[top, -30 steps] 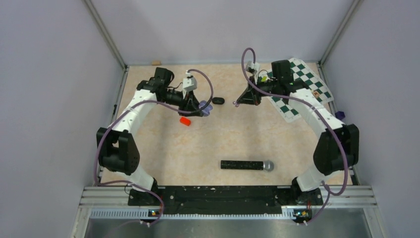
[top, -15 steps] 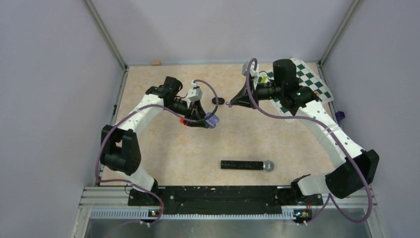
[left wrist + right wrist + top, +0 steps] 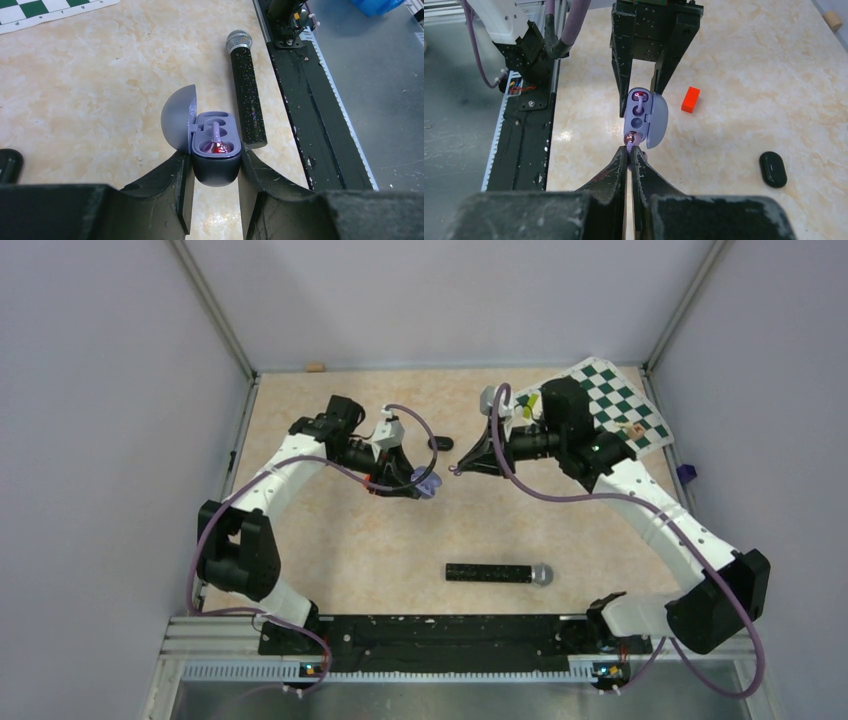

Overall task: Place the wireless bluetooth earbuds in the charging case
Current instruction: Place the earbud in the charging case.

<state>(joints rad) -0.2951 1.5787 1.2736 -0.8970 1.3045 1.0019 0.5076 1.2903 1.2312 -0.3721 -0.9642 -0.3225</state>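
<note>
- Your left claw (image 3: 215, 159) pinches the open lavender plastic charging case (image 3: 216, 172); 1 purple earbud (image 3: 215, 145) sits inside.
- Your right claw (image 3: 630, 152), closed narrow, holds the 2nd purple earbud (image 3: 629, 137) a short way off from the case, with a clear gap between them.

The charging case (image 3: 216, 150) is made of smooth, matt plastic. A shiny red spot is seen on the earbud (image 3: 629, 138). The microphone (image 3: 248, 95) is topped with metal mesh, and its black body is speckled. The table (image 3: 100, 90) is covered in smooth, stone-like sheet. The black pod (image 3: 772, 169) is glossy.
</note>
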